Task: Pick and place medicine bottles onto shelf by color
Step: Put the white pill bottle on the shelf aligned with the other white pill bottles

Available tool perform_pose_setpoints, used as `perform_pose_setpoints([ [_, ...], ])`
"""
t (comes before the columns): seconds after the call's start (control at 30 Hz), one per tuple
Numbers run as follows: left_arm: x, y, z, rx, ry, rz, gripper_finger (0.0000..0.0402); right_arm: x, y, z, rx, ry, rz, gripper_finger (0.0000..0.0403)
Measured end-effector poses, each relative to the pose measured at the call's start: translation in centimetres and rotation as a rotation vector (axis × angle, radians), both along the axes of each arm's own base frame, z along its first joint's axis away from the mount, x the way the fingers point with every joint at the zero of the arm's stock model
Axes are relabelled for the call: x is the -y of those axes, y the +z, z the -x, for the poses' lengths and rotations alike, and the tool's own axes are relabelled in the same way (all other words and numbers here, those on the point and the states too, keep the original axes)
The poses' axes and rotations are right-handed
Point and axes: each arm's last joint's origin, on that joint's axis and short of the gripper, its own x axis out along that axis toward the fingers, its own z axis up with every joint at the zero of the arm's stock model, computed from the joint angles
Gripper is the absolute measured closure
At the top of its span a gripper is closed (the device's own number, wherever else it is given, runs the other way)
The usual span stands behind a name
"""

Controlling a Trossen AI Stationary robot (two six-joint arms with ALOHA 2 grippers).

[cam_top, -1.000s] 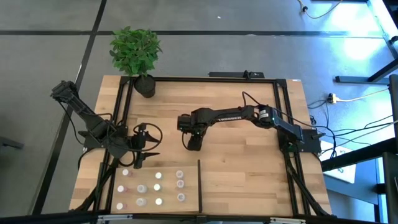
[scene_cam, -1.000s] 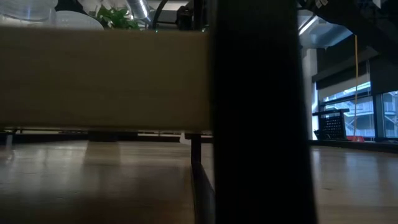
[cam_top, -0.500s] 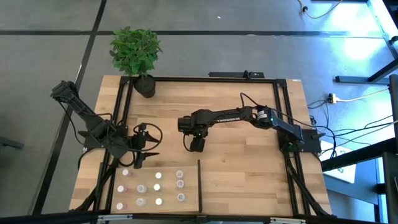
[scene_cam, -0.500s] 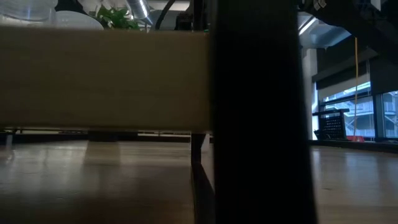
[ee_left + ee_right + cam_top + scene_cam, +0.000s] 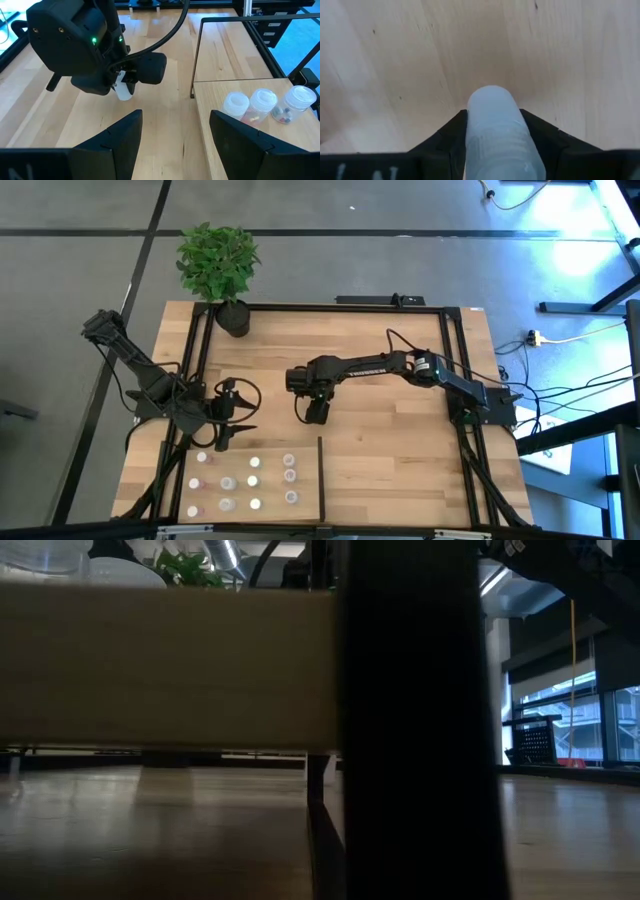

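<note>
Our right hand (image 5: 317, 413) hung over the middle of the surface (image 5: 400, 450), its fingers (image 5: 442, 137) clamped on one whitish medicine bottle (image 5: 497, 132) above bare wood. Our left hand (image 5: 232, 430) waited with fingers spread wide by the left edge, just beside the shelf (image 5: 305, 480) at the near-left corner. Eleven more medicine bottles (image 5: 254, 480) stood in rows on the shelf.

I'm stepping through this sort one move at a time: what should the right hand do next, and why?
Probably carry its bottle toward the shelf. The right hand is shut on that bottle above bare tabletop, off the shelf, where the other bottles stand. The left hand waits by the shelf's edge.
</note>
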Motion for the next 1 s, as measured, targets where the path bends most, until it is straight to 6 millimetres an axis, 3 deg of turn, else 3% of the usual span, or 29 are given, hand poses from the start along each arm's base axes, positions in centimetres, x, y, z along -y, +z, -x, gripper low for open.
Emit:
perform_pose_setpoints([
  [0.13, 0.0, 0.0, 0.0, 0.000, 0.000, 0.000, 0.0176, 0.0, 0.0, -0.1, 0.007, 0.000, 0.000, 0.0241],
  [0.47, 0.0, 0.0, 0.0, 0.000, 0.000, 0.000, 0.0176, 0.0, 0.0, -0.1, 0.007, -0.002, 0.000, 0.0150],
  [0.73, 0.0, 0.0, 0.0, 0.000, -0.003, -0.005, 0.0176, 0.1, 0.2, 0.0, -0.004, -0.009, 0.000, 0.0139],
  [0.87, 0.0, 0.0, 0.0, 0.000, -0.003, -0.005, 0.0176, 0.2, 1.3, -0.1, -0.006, -0.018, 0.019, 0.0138],
  [1.0, 0.0, 0.0, 0.0, 0.000, -0.003, -0.005, 0.0176, 0.5, 3.7, -0.3, 0.012, -0.028, 0.127, 0.0138],
])
